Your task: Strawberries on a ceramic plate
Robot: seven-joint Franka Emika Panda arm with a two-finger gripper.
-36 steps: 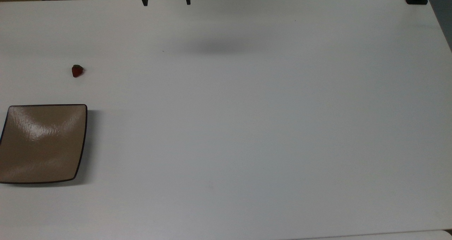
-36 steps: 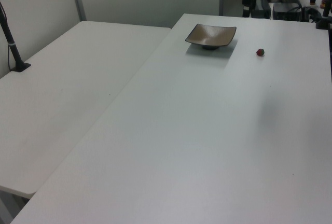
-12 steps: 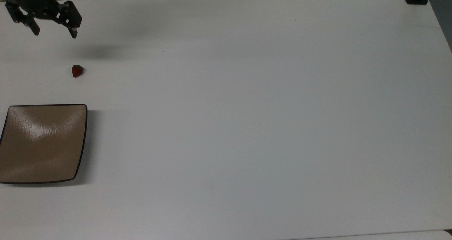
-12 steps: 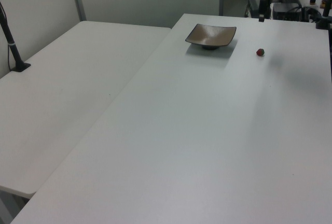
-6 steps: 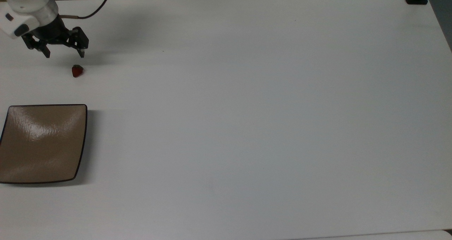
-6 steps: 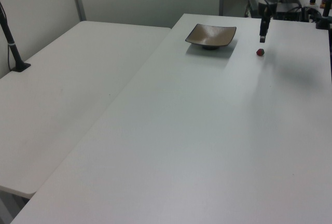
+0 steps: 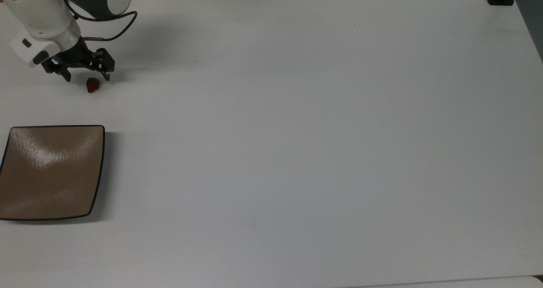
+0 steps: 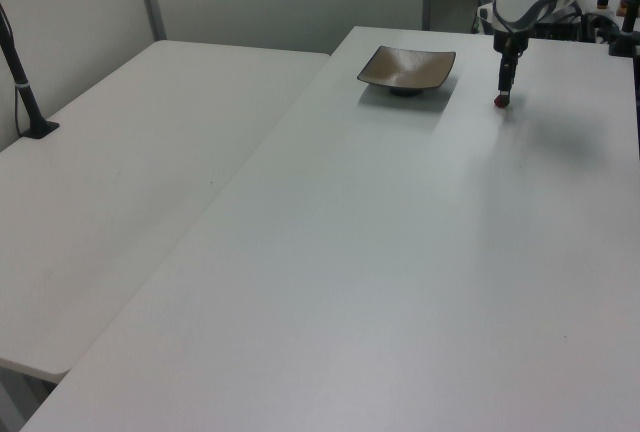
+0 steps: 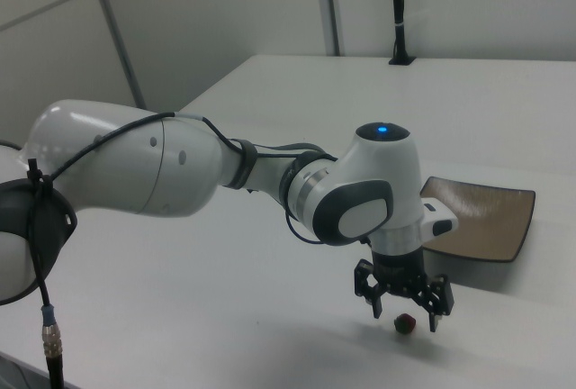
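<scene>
The table [image 7: 297, 131] lies bare from the strawberry [image 7: 93, 85] toward 6 o'clock in the top view, up to the plate [image 7: 51, 171].

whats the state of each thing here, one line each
strawberry: lying on the table, off the plate, not gripped
ceramic plate: empty, flat on the table
hand: open, low over the strawberry, fingers either side of it
table: bare apart from the strawberry and plate
</scene>
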